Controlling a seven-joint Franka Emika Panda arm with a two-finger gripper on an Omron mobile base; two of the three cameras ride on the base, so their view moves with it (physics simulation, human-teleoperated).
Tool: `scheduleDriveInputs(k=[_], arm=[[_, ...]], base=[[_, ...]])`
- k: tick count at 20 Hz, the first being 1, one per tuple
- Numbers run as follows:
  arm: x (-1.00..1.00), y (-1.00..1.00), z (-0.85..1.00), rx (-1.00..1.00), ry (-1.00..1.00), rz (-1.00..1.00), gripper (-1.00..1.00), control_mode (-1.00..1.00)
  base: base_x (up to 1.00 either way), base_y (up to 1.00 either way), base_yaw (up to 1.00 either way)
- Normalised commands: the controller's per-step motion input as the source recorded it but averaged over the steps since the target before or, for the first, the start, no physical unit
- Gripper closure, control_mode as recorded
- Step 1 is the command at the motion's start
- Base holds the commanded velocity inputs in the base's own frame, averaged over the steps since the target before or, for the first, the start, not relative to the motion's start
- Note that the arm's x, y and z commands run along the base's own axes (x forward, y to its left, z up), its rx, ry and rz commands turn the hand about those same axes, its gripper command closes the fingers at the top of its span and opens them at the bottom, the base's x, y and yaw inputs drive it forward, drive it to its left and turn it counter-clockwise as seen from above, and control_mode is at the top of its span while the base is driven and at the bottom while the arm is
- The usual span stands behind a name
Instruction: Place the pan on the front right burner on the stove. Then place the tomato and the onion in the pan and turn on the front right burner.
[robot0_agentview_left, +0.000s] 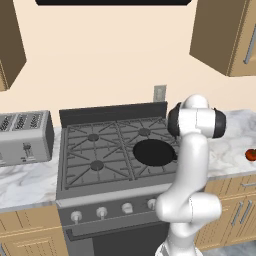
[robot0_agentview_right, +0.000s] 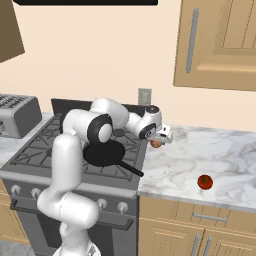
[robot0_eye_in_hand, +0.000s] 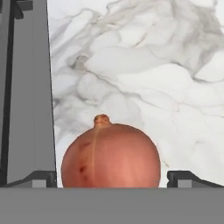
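Note:
The black pan (robot0_agentview_left: 154, 151) (robot0_agentview_right: 105, 152) rests on the stove (robot0_agentview_left: 95, 150) over the front right burner and hides its cap; the handle points toward the counter. On the marble counter just right of the stove sits the pinkish onion (robot0_agentview_right: 156, 144) (robot0_eye_in_hand: 110, 157). My gripper (robot0_agentview_right: 161, 139) (robot0_eye_in_hand: 111, 179) is lowered over it, open, with one fingertip (robot0_eye_in_hand: 41, 178) on either side of the onion and a gap to each. The red tomato (robot0_agentview_left: 251, 154) (robot0_agentview_right: 204, 182) lies farther right on the counter, near its front edge.
The stove's grey side edge (robot0_eye_in_hand: 26, 87) runs close beside the onion. Silver knobs (robot0_agentview_left: 102, 212) line the stove front. A toaster (robot0_agentview_left: 25, 136) stands on the left counter. Wall cabinets (robot0_agentview_right: 220, 40) hang above the right counter, and an outlet (robot0_agentview_right: 144, 96) is on the wall.

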Motion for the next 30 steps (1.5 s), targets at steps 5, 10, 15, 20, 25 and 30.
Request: scheduleDriveInputs(k=[5, 10, 15, 20, 25, 30], arm=[[0.26, 0.00, -0.15, 0.00, 0.00, 0.00, -1.00, -1.00], [0.00, 0.00, -0.01, 0.00, 0.00, 0.00, -1.00, -1.00], [0.00, 0.00, 0.00, 0.00, 0.00, 0.00, 1.00, -1.00], [0.00, 0.00, 0.00, 0.00, 0.00, 0.00, 1.00, -1.00], [0.00, 0.00, 0.00, 0.00, 0.00, 0.00, 1.00, -1.00], [-0.02, 0.00, 0.29, 0.00, 0.00, 0.00, 1.00, -1.00]], base=[[0.00, 0.00, 0.00], [0.00, 0.00, 0.00], [0.00, 0.00, 0.00], [0.00, 0.00, 0.00], [0.00, 0.00, 0.00], [0.00, 0.00, 0.00]])
